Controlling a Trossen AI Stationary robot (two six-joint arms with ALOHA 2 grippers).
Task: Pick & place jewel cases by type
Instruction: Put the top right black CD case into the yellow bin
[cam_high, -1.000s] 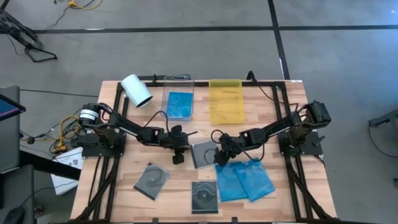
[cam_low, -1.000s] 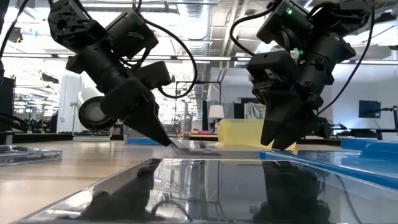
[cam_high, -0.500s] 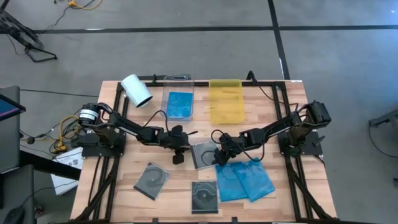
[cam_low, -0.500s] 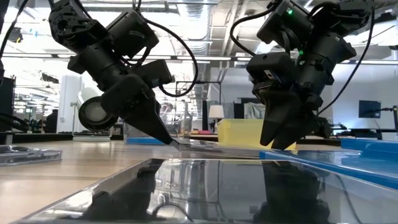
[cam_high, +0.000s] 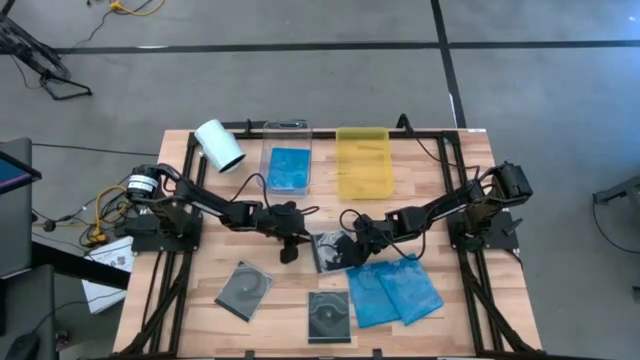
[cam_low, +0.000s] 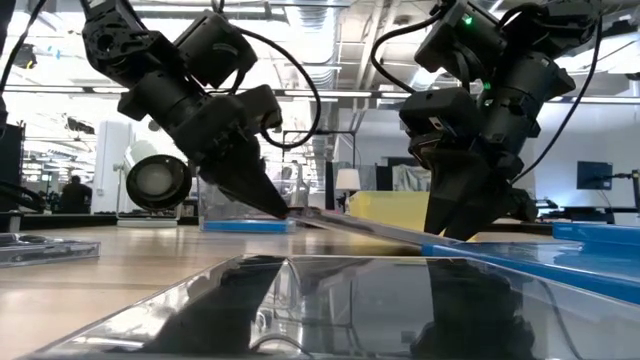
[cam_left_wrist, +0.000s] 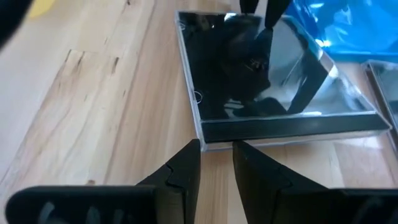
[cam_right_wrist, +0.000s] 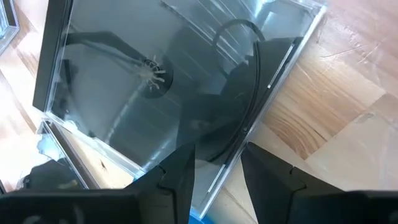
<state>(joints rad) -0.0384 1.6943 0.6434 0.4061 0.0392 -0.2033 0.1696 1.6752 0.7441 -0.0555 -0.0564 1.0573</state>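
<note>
the left gripper (cam_left_wrist: 216, 158) sits at the near edge of a dark case (cam_left_wrist: 261, 81) in mid-table, its fingers a narrow gap apart with the case's rim at the tips; whether they pinch it i cannot tell. the right gripper (cam_right_wrist: 217, 165) works the opposite edge, fingers straddling that rim, clamped on it as far as i can judge. in the low view the case (cam_low: 360, 228) hangs tilted between both arms.

outward: one blue case lies in the clear tray (cam_high: 287, 168); the yellow tray (cam_high: 364, 163) looks empty. two blue cases (cam_high: 395, 290) and two grey cases (cam_high: 244, 289) wait on the table. sorting has barely begun.
</note>
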